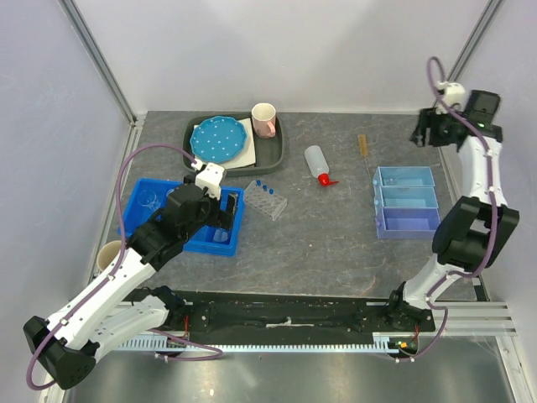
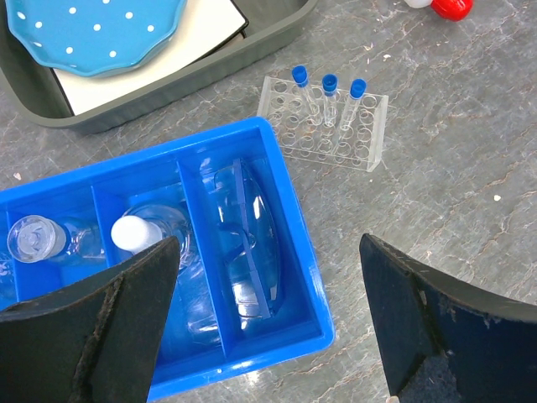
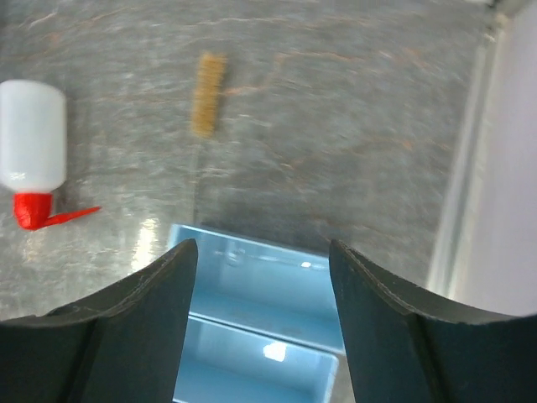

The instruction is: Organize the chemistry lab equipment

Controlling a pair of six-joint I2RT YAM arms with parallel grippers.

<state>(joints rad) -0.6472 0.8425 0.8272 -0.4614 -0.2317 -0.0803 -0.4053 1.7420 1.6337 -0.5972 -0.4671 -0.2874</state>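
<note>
My left claw [image 2: 268,332] is spread wide over the blue bin [image 2: 281,164] holding the goggles [image 2: 247,235] and glass flasks [image 2: 38,238]. The tube rack [image 2: 327,126] stands just beside it. My right claw [image 3: 258,281] is spread too, above the pale tray [image 3: 243,252], near the squeeze bottle [image 3: 32,134] and brown stick [image 3: 207,105].

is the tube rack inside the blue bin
No, the tube rack stands on the table just outside the blue bin, holding three blue-capped tubes.

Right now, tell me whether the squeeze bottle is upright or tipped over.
Tipped over. The squeeze bottle lies flat on its side on the table.
</note>
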